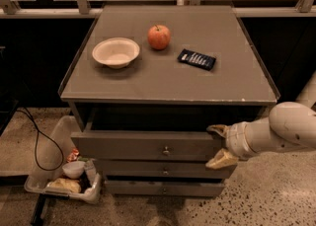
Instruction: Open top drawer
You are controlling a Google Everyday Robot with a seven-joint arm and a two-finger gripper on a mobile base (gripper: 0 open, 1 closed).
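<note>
The top drawer (133,145) stood pulled partly out beneath the tabletop (163,79), above 2 narrower drawers (148,170). The gripper (217,145) sat at the drawer front's right end, its jaws spread open, 1 above the front and 1 below. A bowl (115,51), apple (159,37) and dark packet (196,59) lay on the tabletop.

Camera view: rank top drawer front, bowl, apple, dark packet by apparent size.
Largest to smallest:
1. top drawer front
2. bowl
3. apple and dark packet, too alike to rank
The gripper sits at the drawer's right end.
</note>
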